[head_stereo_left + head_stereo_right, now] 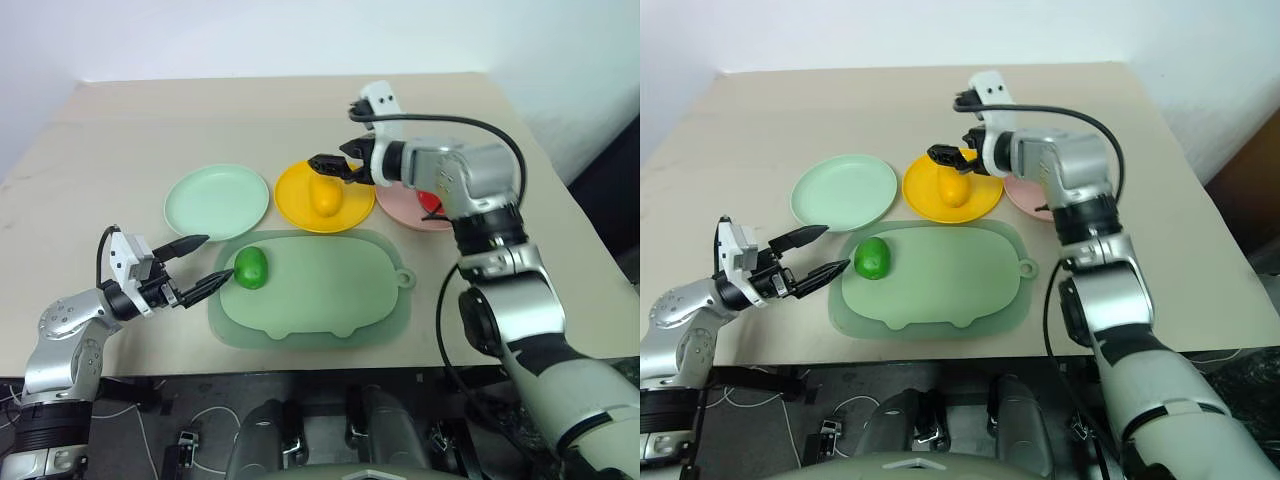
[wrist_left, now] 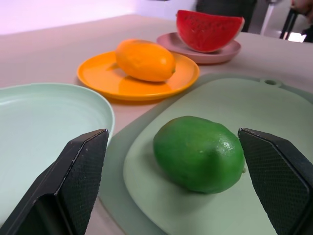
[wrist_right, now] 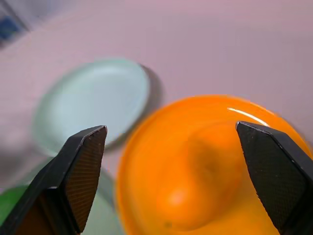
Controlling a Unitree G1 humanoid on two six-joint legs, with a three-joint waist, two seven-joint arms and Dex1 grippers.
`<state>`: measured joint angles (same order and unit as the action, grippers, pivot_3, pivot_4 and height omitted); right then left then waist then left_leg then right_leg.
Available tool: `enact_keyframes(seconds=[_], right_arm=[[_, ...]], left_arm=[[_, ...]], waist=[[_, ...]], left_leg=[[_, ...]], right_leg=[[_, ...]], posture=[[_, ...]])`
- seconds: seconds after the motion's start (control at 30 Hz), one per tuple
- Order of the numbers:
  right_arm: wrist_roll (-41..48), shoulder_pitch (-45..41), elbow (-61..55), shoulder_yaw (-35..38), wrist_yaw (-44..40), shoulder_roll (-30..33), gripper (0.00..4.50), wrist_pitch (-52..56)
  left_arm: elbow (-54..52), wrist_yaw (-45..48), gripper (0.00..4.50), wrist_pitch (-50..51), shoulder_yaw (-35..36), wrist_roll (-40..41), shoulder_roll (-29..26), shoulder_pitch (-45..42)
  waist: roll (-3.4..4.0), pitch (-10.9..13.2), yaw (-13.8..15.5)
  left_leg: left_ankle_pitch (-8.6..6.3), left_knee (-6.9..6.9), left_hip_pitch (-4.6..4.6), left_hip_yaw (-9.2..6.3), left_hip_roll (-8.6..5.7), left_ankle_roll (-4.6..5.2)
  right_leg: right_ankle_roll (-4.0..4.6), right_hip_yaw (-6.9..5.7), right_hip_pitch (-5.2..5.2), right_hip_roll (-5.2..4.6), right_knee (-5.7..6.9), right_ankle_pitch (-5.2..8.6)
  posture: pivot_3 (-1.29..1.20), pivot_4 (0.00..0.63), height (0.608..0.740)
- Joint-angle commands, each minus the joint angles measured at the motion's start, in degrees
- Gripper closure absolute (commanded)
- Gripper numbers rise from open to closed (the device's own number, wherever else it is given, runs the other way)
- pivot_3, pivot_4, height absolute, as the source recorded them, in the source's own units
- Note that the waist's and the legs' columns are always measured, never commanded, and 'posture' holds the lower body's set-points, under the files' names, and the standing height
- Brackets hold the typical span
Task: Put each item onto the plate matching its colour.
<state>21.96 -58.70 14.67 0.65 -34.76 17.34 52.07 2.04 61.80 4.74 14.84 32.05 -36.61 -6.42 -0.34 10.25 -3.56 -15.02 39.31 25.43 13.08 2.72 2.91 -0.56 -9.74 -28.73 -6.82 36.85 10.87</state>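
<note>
The beige surface (image 1: pixel 120 130) carries a large pale green mat (image 1: pixel 330 290) at its near edge, with three plates in a row behind it toward the middle: the mint green plate (image 1: pixel 200 205), the yellow plate (image 1: pixel 295 195) and the pink plate (image 1: pixel 400 212). The watermelon wedge (image 2: pixel 209 30) already rests on the pink plate and the mango (image 1: pixel 324 196) on the yellow one. The lime (image 1: pixel 250 267) is left, lying on the mat's left end, just beside the mint plate.

The left gripper (image 1: pixel 198 265) sits low, fingers spread wide just short of the lime, not touching it. The right gripper (image 1: pixel 335 163) hovers above the mango, wide and empty.

The lime looks like a light, hard plastic toy with a glossy, rounded skin, so it will likely slip or roll if pinched off-centre. Closing across its widest middle seems safest.
</note>
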Motion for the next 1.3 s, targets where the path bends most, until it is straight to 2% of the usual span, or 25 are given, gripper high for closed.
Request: enact_keyframes(seconds=[0.03,0.17,0.3,0.47,0.57,0.63,0.7,0.97,1.1,1.3], right_arm=[[4.2,3.8,-11.3,6.2,1.7,-0.2,0.01,-2.3],[5.9,13.7,-21.1,7.9,3.1,-1.4,0.01,-5.3],[6.8,22.6,-29.8,4.6,0.7,-0.4,0.01,-7.6],[9.6,29.4,-37.3,2.8,-0.4,0.4,0.01,-7.1],[10.1,33.5,-41.4,-0.1,-4.0,3.6,0.01,-7.9],[7.4,36.3,-43.3,-3.7,-7.6,7.5,0.01,-11.4],[7.4,37.5,-43.4,-4.4,-8.7,9.2,0.01,-12.6],[7.8,36.2,-40.3,-2.9,-7.3,9.3,0.01,-14.3],[8.1,36.0,-39.8,-2.8,-7.0,9.4,0.01,-14.8],[7.1,34.9,-38.5,-3.3,-6.0,9.1,0.01,-15.8]], left_arm=[[-3.4,-1.0,0.00,0.7,1.1,1.1,0.0,0.0],[-4.7,-2.3,0.00,1.6,1.0,0.9,0.2,-0.2],[-6.6,-3.0,0.00,2.5,1.0,1.2,0.4,0.5],[-6.8,-3.4,0.00,2.8,1.9,1.4,0.2,1.5],[-6.0,-3.2,0.00,2.7,2.3,1.6,0.0,1.8],[-5.2,-3.2,0.00,3.7,2.4,1.6,-0.5,2.2],[-4.4,-3.2,0.00,4.3,2.3,1.1,-0.9,2.5],[-6.4,-5.0,0.00,7.2,-0.3,-0.8,-1.6,4.5],[-9.2,-8.7,0.00,14.4,-0.9,0.6,-2.1,3.6],[-14.6,-13.9,0.00,27.2,-0.8,6.9,-1.0,-1.6]], waist=[[0.00,0.0,0.0],[-0.01,0.0,-0.1],[-0.01,0.0,-0.1],[-0.02,0.0,0.0],[-0.02,0.0,0.5],[-0.01,0.0,1.1],[-0.01,0.0,1.2],[-0.02,0.0,1.3],[-0.02,0.0,1.4],[-0.02,0.0,1.6]], left_leg=[[0.00,0.00,0.00,0.01,0.00,0.00],[0.02,0.00,-0.06,0.01,0.01,-0.03],[0.02,-0.02,-0.07,0.00,0.01,-0.04],[0.02,-0.02,-0.09,-0.02,0.01,-0.05],[0.02,-0.02,-0.09,-0.04,0.01,-0.05],[0.02,-0.02,-0.09,-0.06,0.01,-0.04],[0.02,-0.02,-0.09,-0.11,0.01,-0.04],[0.01,-0.02,-0.08,-0.19,0.01,-0.03],[0.01,-0.03,-0.08,-0.20,0.01,-0.03],[0.01,-0.02,-0.08,-0.23,0.00,-0.03]], right_leg=[[0.00,0.00,-0.01,0.00,0.03,0.00],[0.00,0.01,-0.01,0.02,0.10,0.01],[0.01,0.01,0.00,0.02,0.09,0.02],[0.02,0.02,0.01,0.02,0.08,0.03],[0.03,0.01,0.03,0.02,0.01,0.04],[0.14,0.01,0.07,0.03,-0.10,0.10],[0.13,-0.04,0.15,0.05,-0.26,0.17],[0.29,-0.09,0.28,0.06,-0.55,0.10],[0.29,-0.10,0.28,0.07,-0.55,0.09],[0.28,-0.11,0.33,0.07,-0.57,0.09]], posture=[[0.00,0.150,0.696],[0.00,0.150,0.696],[0.00,0.150,0.696],[0.00,0.150,0.696],[0.00,0.150,0.696],[0.00,0.150,0.696],[0.00,0.150,0.696],[0.00,0.150,0.696],[0.00,0.150,0.696],[0.00,0.150,0.696]])
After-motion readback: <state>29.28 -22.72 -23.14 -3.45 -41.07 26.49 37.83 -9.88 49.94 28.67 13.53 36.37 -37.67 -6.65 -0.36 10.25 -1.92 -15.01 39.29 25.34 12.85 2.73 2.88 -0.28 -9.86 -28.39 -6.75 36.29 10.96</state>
